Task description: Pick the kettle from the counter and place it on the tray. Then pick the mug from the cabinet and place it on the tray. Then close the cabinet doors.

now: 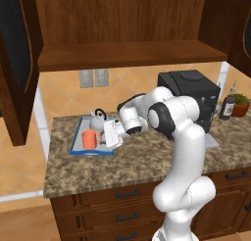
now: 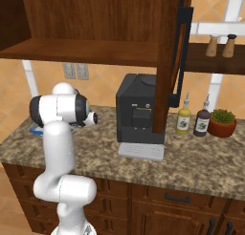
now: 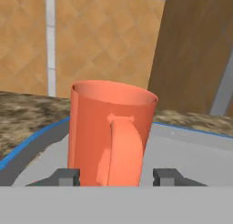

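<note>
The orange-red mug stands upright on the blue-rimmed tray, in front of the small silver kettle, which also sits on the tray. My gripper reaches in from the right at mug height. In the hand view the mug fills the centre with its handle toward me. Only its handle is between my fingertips, and a gap shows on the right side, so the gripper is open. Grey tray floor spreads around it. The cabinet shelf is bare, with both cabinet doors swung open.
A black coffee machine stands on the granite counter right of the arm. Two bottles and a potted plant sit farther right. The open right door hangs over the machine.
</note>
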Motion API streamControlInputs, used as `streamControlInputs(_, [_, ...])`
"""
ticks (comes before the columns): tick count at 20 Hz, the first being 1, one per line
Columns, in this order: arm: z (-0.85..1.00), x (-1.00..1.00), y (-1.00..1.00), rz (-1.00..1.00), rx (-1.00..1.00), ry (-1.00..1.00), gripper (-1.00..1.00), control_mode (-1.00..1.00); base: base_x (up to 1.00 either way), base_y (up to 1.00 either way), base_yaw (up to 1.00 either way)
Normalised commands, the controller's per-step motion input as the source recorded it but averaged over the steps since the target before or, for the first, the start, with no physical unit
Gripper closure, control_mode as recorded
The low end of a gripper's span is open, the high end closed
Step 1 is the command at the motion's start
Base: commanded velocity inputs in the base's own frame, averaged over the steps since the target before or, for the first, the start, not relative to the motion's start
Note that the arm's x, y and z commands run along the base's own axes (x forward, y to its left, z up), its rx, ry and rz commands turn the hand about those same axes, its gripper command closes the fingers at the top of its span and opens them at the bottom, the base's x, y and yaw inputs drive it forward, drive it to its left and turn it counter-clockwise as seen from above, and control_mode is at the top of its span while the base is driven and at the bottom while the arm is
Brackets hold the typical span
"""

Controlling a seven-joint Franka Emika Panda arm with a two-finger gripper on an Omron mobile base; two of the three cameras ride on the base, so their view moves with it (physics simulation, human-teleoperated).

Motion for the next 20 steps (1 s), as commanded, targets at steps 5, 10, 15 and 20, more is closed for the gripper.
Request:
streamControlInputs(5, [0.28,-0.29,0.0,0.0,0.0,0.0,-1.0,-1.0,0.0,0.0,0.0])
streamControlInputs(10, [0.54,-0.43,-0.03,-0.01,0.0,-0.04,-1.0,-1.0,0.0,0.0,0.0])
streamControlInputs(15, [0.78,-0.44,-0.2,-0.07,0.0,-0.08,-1.0,-1.0,0.0,0.0,0.0])
streamControlInputs(20, [0.79,-0.57,-0.21,-0.12,0.0,-0.08,-1.0,-1.0,0.0,0.0,0.0])
